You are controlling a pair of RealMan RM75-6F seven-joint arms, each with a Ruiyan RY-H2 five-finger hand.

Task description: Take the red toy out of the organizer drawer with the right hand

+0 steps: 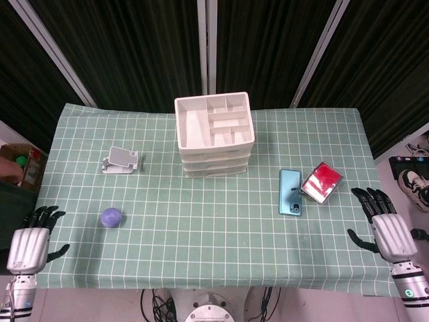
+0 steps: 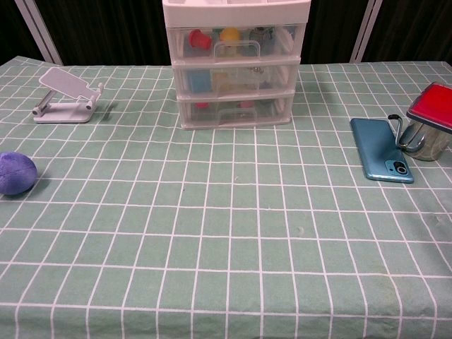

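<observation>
A white three-drawer organizer stands at the back middle of the table, all its drawers pushed in. Through the clear top drawer front, the chest view shows a red toy at the left, beside a yellow item. My right hand hovers at the table's right front edge, fingers spread, holding nothing, far from the organizer. At the left front edge hovers my left hand, likewise open with nothing in it. Neither hand shows in the chest view.
A teal phone lies right of centre, with a red-lidded glass jar beside it. A white phone stand sits at the left, a purple ball nearer the front left.
</observation>
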